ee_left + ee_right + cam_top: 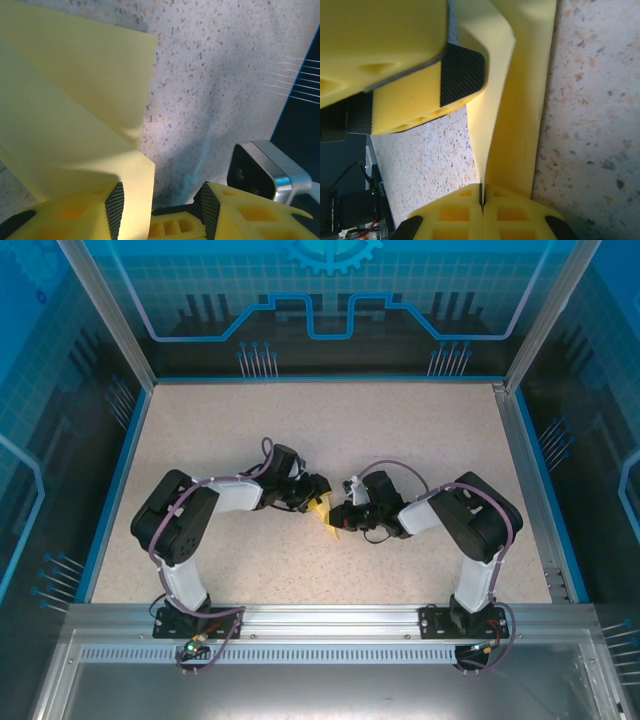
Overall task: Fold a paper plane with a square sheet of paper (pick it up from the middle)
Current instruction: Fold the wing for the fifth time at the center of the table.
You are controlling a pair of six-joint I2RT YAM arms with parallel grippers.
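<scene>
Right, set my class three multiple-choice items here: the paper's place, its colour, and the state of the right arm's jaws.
1. Where on the table is the paper? A far left corner; B near the middle; C on the metal rail.
2. Its colour? A white; B blue; C yellow.
3. The jaws of the right gripper are: A wide open; B shut on the paper; C shut on nothing.
1 B: top view shows it mid-table. 2 C: yellow in every view. 3 B: right wrist view shows paper pinched between them.
</scene>
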